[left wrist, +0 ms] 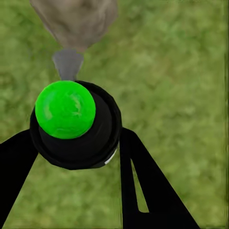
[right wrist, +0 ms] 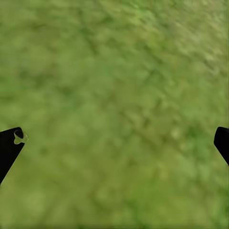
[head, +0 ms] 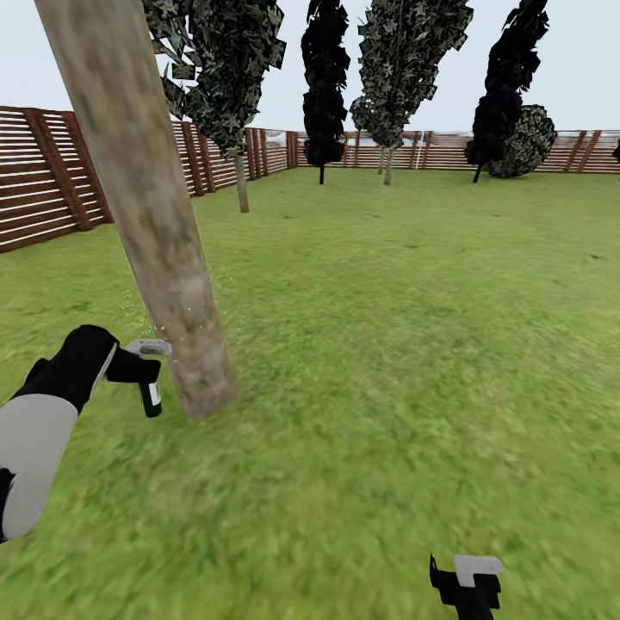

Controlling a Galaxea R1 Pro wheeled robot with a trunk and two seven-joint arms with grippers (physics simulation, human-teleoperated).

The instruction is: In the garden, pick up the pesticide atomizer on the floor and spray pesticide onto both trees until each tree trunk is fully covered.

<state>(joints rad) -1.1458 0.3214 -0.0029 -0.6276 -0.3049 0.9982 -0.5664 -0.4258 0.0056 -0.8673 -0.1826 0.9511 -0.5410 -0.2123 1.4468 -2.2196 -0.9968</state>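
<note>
The left end effector (left wrist: 76, 157) clamps the black, round-bodied pesticide atomizer (left wrist: 76, 126) with its glossy green cap, grey nozzle just beside the smooth, mottled beige tree trunk (head: 159, 224). Right of the trunk, blurred lawn (head: 413, 344) runs open to the slatted brown fence (head: 52, 176); the right end effector (right wrist: 114, 143) hangs spread wide, empty.

Tree trunk (head: 146, 207) top cut off

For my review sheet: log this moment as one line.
phase: spraying | left gripper: holding atomizer, nozzle at near tree trunk | right gripper: open, over lawn
</note>
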